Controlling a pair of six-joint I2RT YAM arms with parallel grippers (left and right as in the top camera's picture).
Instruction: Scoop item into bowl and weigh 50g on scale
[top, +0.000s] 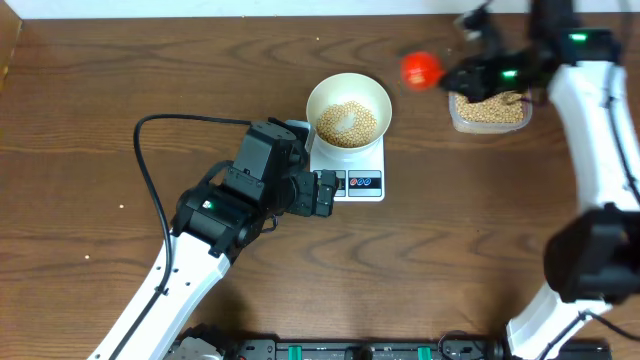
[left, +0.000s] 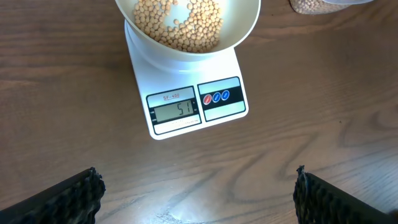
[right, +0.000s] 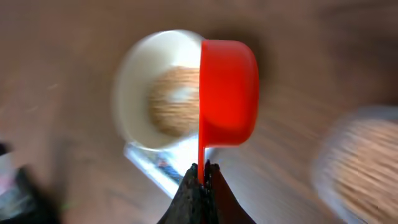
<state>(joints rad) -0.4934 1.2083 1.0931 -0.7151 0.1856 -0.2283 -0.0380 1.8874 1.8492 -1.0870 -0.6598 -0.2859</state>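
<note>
The cream-white bowl (top: 348, 105) stands on the white scale (top: 362, 183) and holds tan beans (top: 347, 124). In the left wrist view the scale (left: 186, 106) reads 51, with the bowl (left: 242, 25) and beans (left: 180, 22) above it. My left gripper (left: 196, 193) is open and empty, just in front of the scale (top: 322, 193). My right gripper (right: 203, 171) is shut on the handle of a red scoop (right: 227, 93), held in the air between the bowl (right: 140, 81) and the clear tub. The scoop (top: 421, 68) is blurred.
A clear plastic tub (top: 489, 110) of beans stands at the back right, under the right arm; it shows blurred in the right wrist view (right: 364, 162). A black cable (top: 150, 170) loops left of the left arm. The table's front edge carries the arm bases.
</note>
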